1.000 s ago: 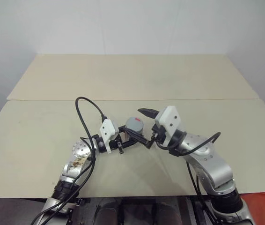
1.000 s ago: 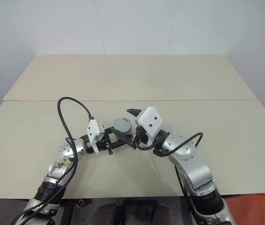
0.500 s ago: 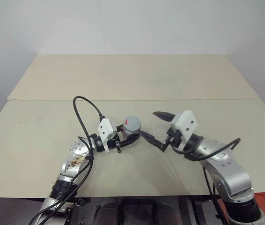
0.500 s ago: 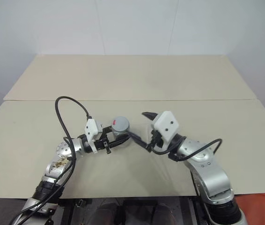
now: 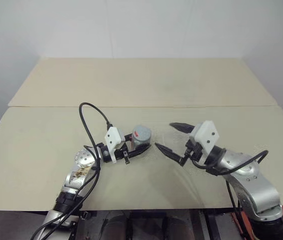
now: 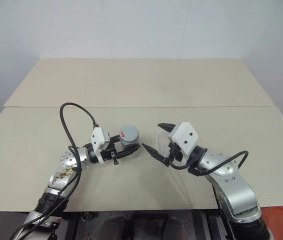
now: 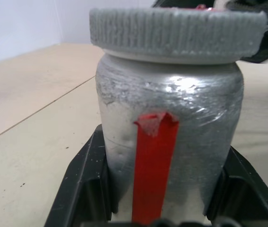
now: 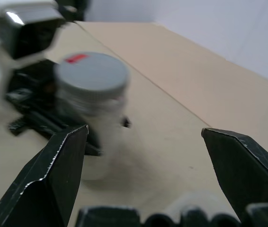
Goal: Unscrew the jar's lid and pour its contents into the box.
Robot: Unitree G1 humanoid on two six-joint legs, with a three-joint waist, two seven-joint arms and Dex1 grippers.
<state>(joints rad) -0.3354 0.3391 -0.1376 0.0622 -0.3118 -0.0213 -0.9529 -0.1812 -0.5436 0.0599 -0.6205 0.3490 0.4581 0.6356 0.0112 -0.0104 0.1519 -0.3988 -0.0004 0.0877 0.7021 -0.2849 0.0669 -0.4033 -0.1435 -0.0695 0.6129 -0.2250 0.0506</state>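
My left gripper (image 5: 137, 148) is shut on the jar (image 5: 140, 143), holding it upright just above the table; its black fingers (image 7: 84, 189) clasp both sides of the body. The jar (image 7: 167, 142) looks clear and silvery, with a red strip down its side. The ribbed grey lid (image 7: 176, 30) sits on top and carries a small red mark (image 5: 136, 134). My right gripper (image 5: 164, 136) stands open a little to the right of the jar, apart from it, with nothing between its fingers (image 8: 53, 175). The box (image 5: 181, 176) shows as a faint clear outline on the table under my right arm.
A beige table (image 5: 41, 150) lies under both arms, and a second beige table (image 5: 141, 80) adjoins it behind, with a seam between them. A black cable (image 5: 89, 125) loops up from my left wrist. A white wall stands at the back.
My right gripper, which stood open around the lid a second ago, has drawn back to the right and is clear of it. The jar and left gripper have stayed in place.
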